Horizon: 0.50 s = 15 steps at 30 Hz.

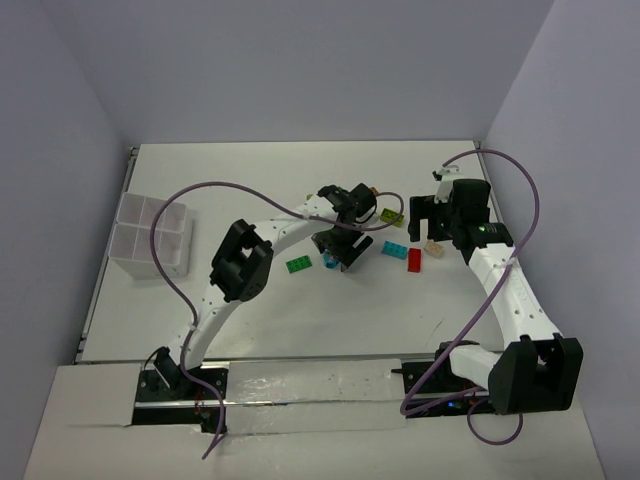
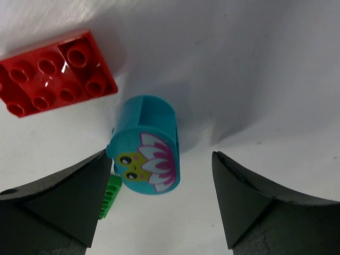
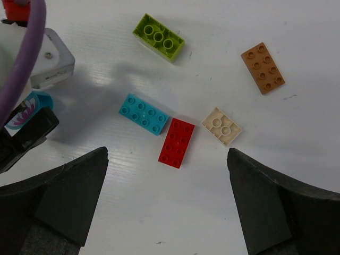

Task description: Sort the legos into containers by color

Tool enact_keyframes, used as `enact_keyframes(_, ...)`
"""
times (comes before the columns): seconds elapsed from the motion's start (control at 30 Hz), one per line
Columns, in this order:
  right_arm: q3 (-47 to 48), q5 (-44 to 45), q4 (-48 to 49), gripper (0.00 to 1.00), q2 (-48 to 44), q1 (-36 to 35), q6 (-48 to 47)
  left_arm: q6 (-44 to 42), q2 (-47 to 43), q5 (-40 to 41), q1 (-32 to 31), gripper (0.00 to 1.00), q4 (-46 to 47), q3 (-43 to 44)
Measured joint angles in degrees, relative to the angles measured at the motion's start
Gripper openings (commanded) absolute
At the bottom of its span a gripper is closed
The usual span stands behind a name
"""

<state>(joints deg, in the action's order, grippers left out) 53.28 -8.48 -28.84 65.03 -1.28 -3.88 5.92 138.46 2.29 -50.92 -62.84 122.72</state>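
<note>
Left end effector (image 2: 162, 159): jaws wide, low over the white desk (image 1: 300, 330), straddling a teal round piece (image 2: 146, 143) that bears a printed flower face. One jaw sits at or just against the piece and the other stands apart from it, so no grip is made. Judged step in hand: taking up this piece for the container (image 1: 135, 215), which stands well apart at the desk's left side; its contents are too small to tell. To do this well, centre the jaws so both faces meet the curved body together, as an uneven close on a round wall may roll or push it aside. Keep clear of the green brick (image 2: 109, 196) just beside the nearer jaw and the red brick (image 2: 53, 71) close by. Right end effector (image 3: 167, 154): jaws wide, holding nothing, hovering above a loose group made up of a teal brick (image 3: 143, 114), a second red brick (image 3: 176, 142), a tan brick (image 3: 221, 126), an orange brick (image 3: 263, 68) and a yellow-green brick (image 3: 159, 37). Surface: smooth, finely ribbed, with a few small marks; judged slippery for light plastic. Room: plain pale walls (image 1: 300, 70) enclose three sides. The left arm's purple cable (image 1: 165, 245) crosses over the container in the overhead view, a possible snag at delivery.
</note>
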Motion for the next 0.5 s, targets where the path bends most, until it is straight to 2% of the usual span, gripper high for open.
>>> enact_keyframes(0.4, 0.0, -0.5, 0.0, 1.0, 0.0, 0.4, 0.0, 0.1, 3.8, 0.5, 0.6, 0.81, -0.9, 4.8)
enact_keyframes(0.5, 0.0, -0.7, 0.0, 1.0, 0.0, 0.4, 0.0, 0.0, 4.4, 0.5, 0.7, 0.76, -0.9, 6.1)
